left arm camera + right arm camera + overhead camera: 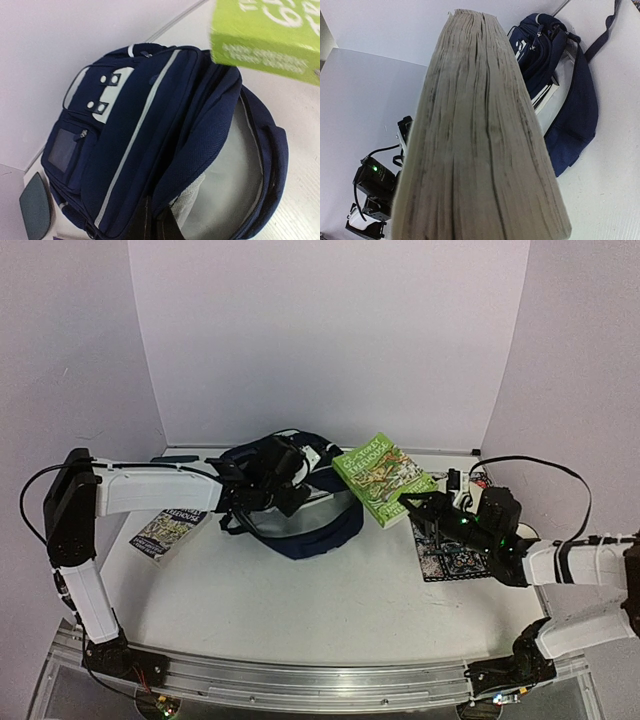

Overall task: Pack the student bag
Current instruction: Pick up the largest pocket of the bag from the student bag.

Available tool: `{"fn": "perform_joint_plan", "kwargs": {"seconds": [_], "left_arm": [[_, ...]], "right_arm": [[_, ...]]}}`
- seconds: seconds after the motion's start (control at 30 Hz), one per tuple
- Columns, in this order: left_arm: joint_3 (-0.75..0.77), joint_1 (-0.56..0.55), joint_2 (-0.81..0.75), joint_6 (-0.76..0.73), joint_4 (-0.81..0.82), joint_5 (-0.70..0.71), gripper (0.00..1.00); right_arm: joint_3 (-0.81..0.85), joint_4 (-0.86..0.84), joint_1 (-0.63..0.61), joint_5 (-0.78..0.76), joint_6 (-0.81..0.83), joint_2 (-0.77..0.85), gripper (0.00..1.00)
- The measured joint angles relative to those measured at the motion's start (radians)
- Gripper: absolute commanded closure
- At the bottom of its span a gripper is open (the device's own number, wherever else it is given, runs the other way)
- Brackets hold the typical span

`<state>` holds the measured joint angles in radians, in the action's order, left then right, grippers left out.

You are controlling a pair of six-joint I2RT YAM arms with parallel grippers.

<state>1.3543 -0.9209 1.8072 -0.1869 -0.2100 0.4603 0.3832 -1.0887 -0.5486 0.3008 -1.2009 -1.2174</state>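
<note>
One student bag (318,528), one green book (384,478)

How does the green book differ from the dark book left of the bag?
The green book is bright green and held tilted off the table by the right end effector, right of the student bag. The dark book is dark-covered and lies flat on the table, left of the bag. Both are outside the bag.

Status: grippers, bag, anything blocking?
Left gripper shut on rim of student bag. Right gripper holding green book up beside the bag, not yet in. Mouth open, grey lining showing; nothing seen across it.
</note>
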Motion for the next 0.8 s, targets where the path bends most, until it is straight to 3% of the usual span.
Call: {"fn": "perform_joint_plan", "kwargs": {"seconds": [0.2, 0.4, 0.8], "left_arm": [[0.101, 0.002, 0.0, -0.026, -0.042, 0.068, 1.0], [0.201, 0.01, 0.005, -0.032, -0.068, 0.093, 1.0], [0.243, -0.006, 0.005, -0.017, -0.105, 0.023, 1.0]], "right_arm": [[0.0, 0.181, -0.017, -0.007, 0.034, 0.157, 1.0], [-0.023, 0.249, -0.084, -0.038, 0.025, 0.166, 1.0], [0.052, 0.105, -0.232, -0.07, -0.041, -0.197, 1.0]]}}
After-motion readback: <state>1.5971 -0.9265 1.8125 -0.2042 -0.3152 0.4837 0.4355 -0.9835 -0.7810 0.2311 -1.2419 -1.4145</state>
